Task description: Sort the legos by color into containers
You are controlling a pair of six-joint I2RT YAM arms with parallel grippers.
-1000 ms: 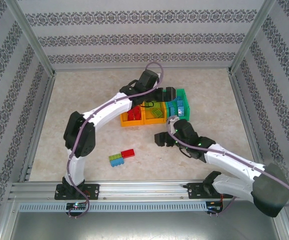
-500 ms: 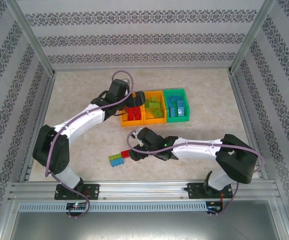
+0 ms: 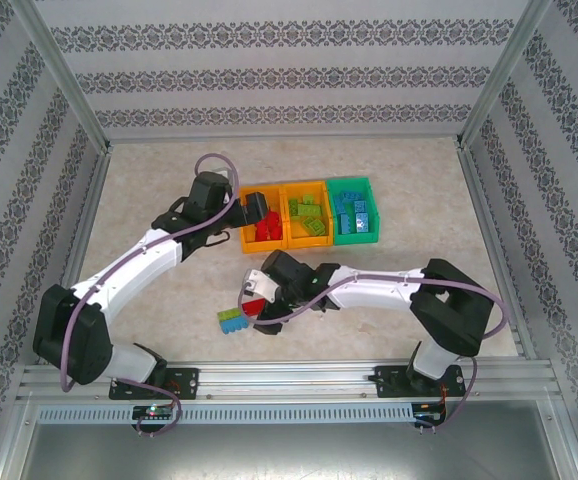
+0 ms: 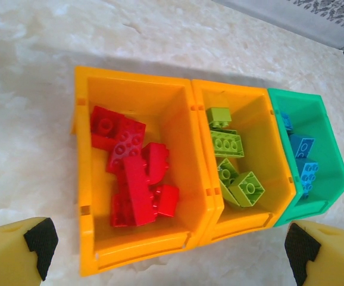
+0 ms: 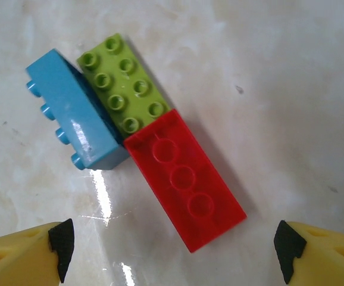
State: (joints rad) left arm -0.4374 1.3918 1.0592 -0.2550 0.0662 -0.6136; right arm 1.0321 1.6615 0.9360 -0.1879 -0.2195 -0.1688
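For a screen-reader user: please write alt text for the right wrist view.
A red lego underside up, a light green lego studs up and a blue lego on its side touch on the table. The open right gripper faces them.

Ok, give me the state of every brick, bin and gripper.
Red brick: underside up.
Light green brick: studs up.
Blue brick: on its side.
Left orange bin: holds red bricks.
Middle orange bin: holds green bricks.
Green bin: holds blue bricks.
Left gripper: open.
Right gripper: open.
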